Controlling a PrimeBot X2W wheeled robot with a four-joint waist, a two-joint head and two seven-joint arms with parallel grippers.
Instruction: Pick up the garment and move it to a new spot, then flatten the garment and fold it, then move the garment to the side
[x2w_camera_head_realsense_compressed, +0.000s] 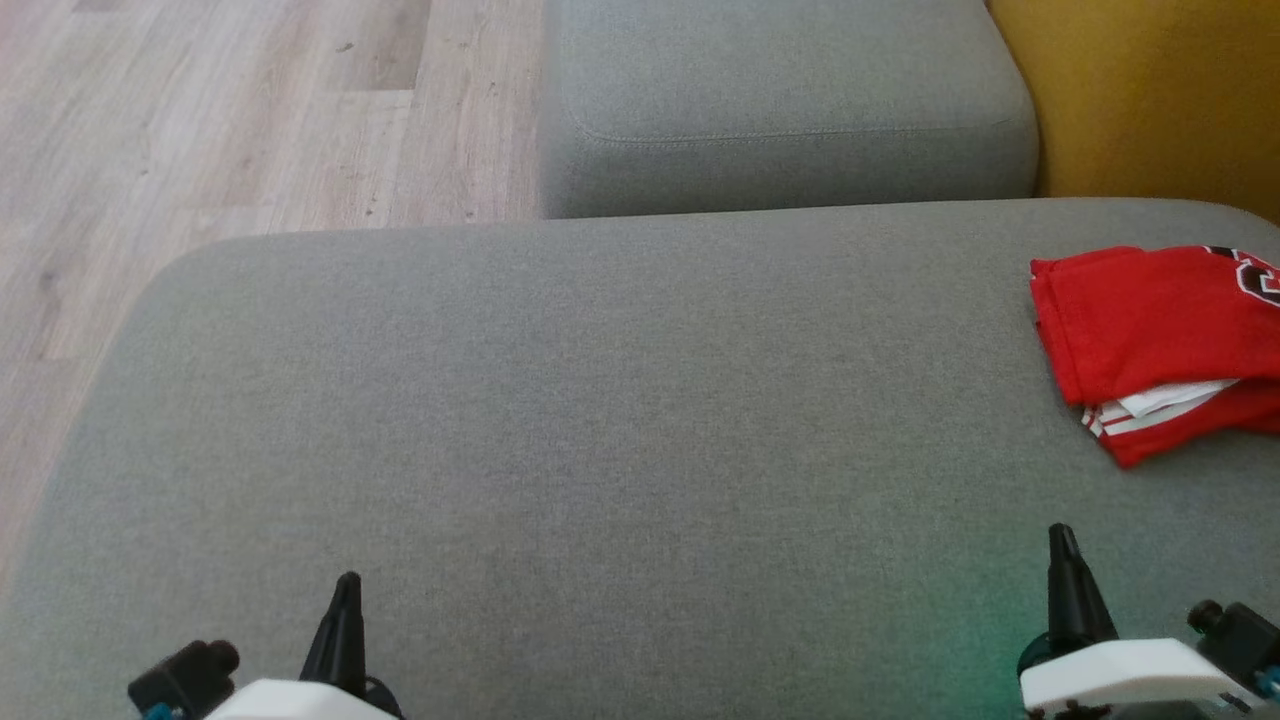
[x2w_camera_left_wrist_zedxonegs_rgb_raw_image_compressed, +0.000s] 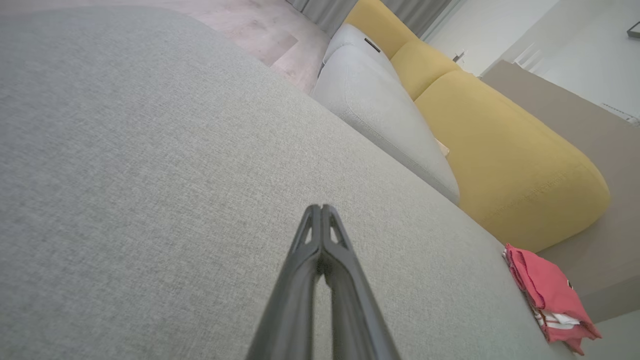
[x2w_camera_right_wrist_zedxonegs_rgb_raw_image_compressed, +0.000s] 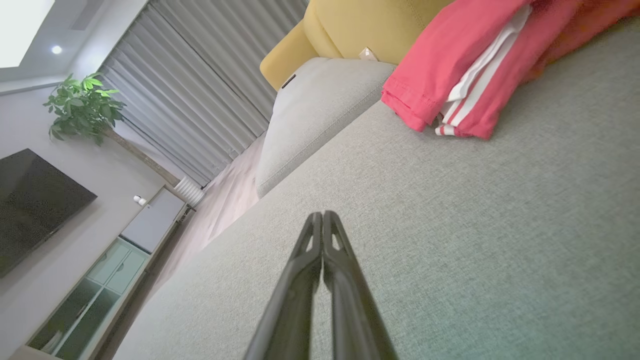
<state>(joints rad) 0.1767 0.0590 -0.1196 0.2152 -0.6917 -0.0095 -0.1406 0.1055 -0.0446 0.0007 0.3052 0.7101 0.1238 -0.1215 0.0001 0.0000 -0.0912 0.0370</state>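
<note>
The garment (x2w_camera_head_realsense_compressed: 1160, 345) is red with white stripes, folded into a compact stack at the right edge of the grey cushion (x2w_camera_head_realsense_compressed: 600, 420). It also lies at the lower right of the left wrist view (x2w_camera_left_wrist_zedxonegs_rgb_raw_image_compressed: 550, 300) and at the top right of the right wrist view (x2w_camera_right_wrist_zedxonegs_rgb_raw_image_compressed: 460, 70). My left gripper (x2w_camera_head_realsense_compressed: 345, 590) sits low at the near left, shut and empty, tips pressed together (x2w_camera_left_wrist_zedxonegs_rgb_raw_image_compressed: 321, 210). My right gripper (x2w_camera_head_realsense_compressed: 1062, 545) stands at the near right, a short way in front of the garment, also shut with nothing in it (x2w_camera_right_wrist_zedxonegs_rgb_raw_image_compressed: 322, 216).
A second grey cushion (x2w_camera_head_realsense_compressed: 790, 110) lies beyond the main one, with a yellow sofa back (x2w_camera_head_realsense_compressed: 1150, 90) to its right. Wooden floor (x2w_camera_head_realsense_compressed: 200, 150) runs along the left. The right wrist view takes in curtains (x2w_camera_right_wrist_zedxonegs_rgb_raw_image_compressed: 200, 90), a plant (x2w_camera_right_wrist_zedxonegs_rgb_raw_image_compressed: 82, 105) and a low cabinet (x2w_camera_right_wrist_zedxonegs_rgb_raw_image_compressed: 110, 270).
</note>
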